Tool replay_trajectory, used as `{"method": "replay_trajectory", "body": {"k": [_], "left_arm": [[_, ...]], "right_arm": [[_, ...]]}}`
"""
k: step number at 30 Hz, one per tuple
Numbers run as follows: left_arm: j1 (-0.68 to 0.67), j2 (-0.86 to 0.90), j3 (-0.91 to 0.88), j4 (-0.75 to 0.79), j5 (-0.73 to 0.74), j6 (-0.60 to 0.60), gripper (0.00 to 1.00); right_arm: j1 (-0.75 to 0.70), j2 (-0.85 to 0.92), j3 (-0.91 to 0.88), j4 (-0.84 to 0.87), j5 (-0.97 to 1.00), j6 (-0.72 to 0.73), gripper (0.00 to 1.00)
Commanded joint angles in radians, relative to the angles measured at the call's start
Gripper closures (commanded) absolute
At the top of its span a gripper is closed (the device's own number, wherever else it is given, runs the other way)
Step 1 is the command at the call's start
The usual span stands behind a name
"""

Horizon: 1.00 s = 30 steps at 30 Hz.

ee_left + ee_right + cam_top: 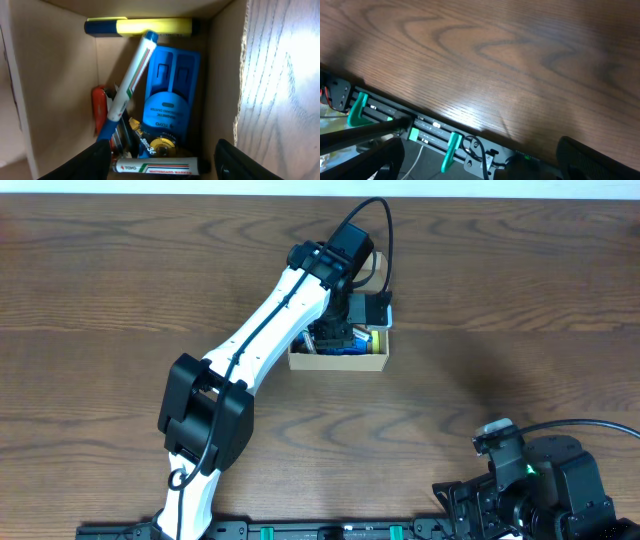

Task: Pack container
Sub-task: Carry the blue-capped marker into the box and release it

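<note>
The container (340, 363) is a small tan cardboard box at the table's middle back, lid open. My left gripper (338, 332) reaches down into it. In the left wrist view the container's inner wall (55, 75) surrounds a yellow highlighter (150, 26), a leaning white marker (131, 75), a blue plastic holder (172, 85), a red item (100, 107) and a gold-hubbed roll (162, 145). My left gripper (162, 152) is open, its fingers either side of a white whiteboard marker (157, 165) lying flat on the bottom. My right gripper (480, 145) is open and empty.
The right arm (545, 480) rests folded at the table's front right corner. Its wrist view shows the wooden table's front edge (470, 120) and a black rail with green clamps (451, 147) below it.
</note>
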Motion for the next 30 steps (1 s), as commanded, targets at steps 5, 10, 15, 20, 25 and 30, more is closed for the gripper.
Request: {"method": "replay_trajectory", "body": {"k": [5,10,15,20,25,30], "left_arm": [[0.004,-0.101,-0.003,-0.033,-0.044,-0.285,0.37],[0.006,-0.222,-0.003,-0.065,-0.101,-0.419,0.49],[0.034,-0.338,-0.003,-0.066,-0.131,-0.575,0.78],[0.127,-0.395,-0.003,-0.070,-0.127,-0.782,0.94],[0.257,-0.394,-0.003,-0.103,0.035,-0.842,0.94],[0.370,-0.383,-0.005,-0.103,0.082,-0.938,0.94]], "right_arm": [[0.008,-0.002,0.000,-0.002,-0.003,0.010,0.01],[0.008,-0.002,0.000,-0.002,-0.003,0.010,0.01],[0.008,-0.002,0.000,-0.002,-0.003,0.011,0.01],[0.008,-0.002,0.000,-0.002,0.031,-0.012,0.01],[0.008,-0.002,0.000,-0.002,0.031,-0.012,0.01],[0.008,-0.002,0.000,0.027,0.017,-0.006,0.01]]}}
